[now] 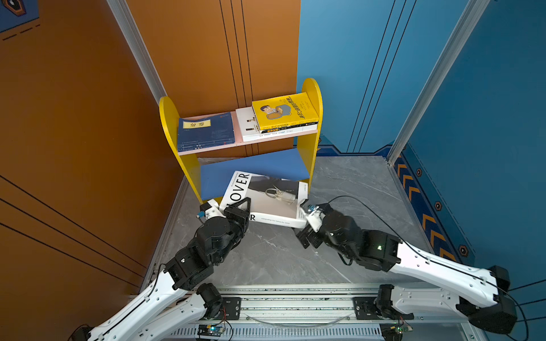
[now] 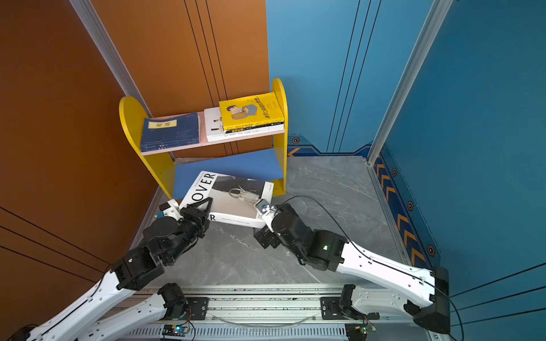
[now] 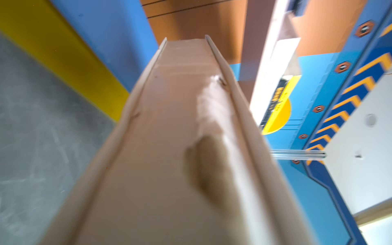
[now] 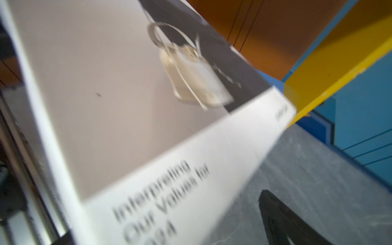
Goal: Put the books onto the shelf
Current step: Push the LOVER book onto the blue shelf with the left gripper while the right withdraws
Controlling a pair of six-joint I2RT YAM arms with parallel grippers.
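The white and grey "LOVER" book [image 1: 271, 200] [image 2: 236, 197] lies tilted, its far edge on the blue lower board [image 1: 266, 165] of the shelf [image 1: 168, 118]. My left gripper [image 1: 240, 211] [image 2: 204, 211] is shut on its near left corner; the book's page edge [image 3: 169, 148] fills the left wrist view. My right gripper [image 1: 305, 217] [image 2: 264, 217] stands open at the near right corner, one black finger [image 4: 275, 212] clear of the book [image 4: 118, 95]. On the pink upper board [image 1: 206, 149] lie a navy book [image 1: 205, 131] and a stack topped by the yellow book [image 1: 283, 110].
Orange wall [image 1: 88, 147] stands close on the left of the shelf, blue wall [image 1: 472, 118] on the right. Grey marble floor [image 1: 354, 183] lies to the right of the shelf. An aluminium rail [image 1: 295, 298] runs along the front. A black cable [image 1: 369, 206] loops over the right arm.
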